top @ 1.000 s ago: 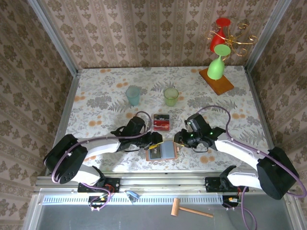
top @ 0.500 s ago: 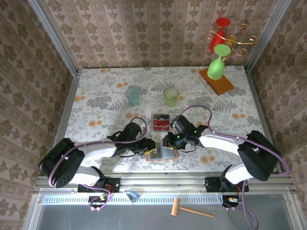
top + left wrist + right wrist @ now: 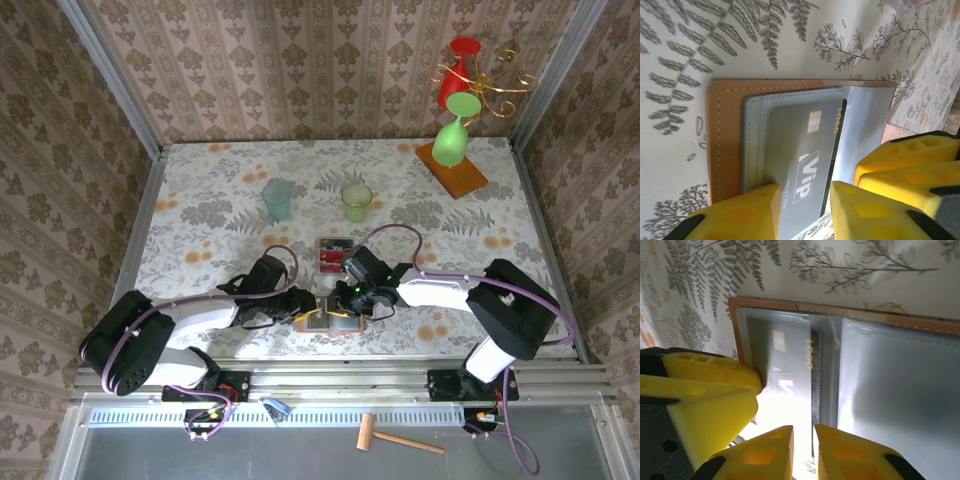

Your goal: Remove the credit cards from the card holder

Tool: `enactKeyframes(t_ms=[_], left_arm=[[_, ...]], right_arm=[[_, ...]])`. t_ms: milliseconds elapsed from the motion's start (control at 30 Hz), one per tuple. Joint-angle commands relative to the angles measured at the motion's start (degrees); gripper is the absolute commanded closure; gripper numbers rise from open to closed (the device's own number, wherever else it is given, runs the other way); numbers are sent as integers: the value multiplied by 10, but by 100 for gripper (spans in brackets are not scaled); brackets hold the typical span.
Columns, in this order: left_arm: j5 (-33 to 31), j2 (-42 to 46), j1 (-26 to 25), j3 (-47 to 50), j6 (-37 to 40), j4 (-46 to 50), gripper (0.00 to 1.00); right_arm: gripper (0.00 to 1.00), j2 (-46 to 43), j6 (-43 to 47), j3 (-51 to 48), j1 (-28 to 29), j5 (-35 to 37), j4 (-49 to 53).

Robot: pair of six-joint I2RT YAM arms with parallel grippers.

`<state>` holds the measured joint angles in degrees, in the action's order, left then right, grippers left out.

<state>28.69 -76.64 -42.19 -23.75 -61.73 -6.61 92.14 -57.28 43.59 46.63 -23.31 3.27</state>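
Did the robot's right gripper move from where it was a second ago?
Yes. The right gripper slid left: before it was off to the right of the clear tray, now it sits just below it, over the card holder.

Brown damask-papered walls (image 3: pixel 300 70) enclose a table (image 3: pixel 220 210) covered with a pale fern-and-flower patterned cloth.

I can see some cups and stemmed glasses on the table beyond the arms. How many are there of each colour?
Blue-green: 1, the blue-green cup
Green: 2, the green cup and the green goblet
Red: 1, the red goblet
Total: 4
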Motion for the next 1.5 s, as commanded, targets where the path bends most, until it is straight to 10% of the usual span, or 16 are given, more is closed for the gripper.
enactKeyframes(t_ms=[0,1467], left_arm=[[8,13,8,10,20,19,68],[12,27,12,37,9,8,68]], right_arm=[[83,14,-19,13,8,-10,-21],[76,11,9,24,11,60,59]])
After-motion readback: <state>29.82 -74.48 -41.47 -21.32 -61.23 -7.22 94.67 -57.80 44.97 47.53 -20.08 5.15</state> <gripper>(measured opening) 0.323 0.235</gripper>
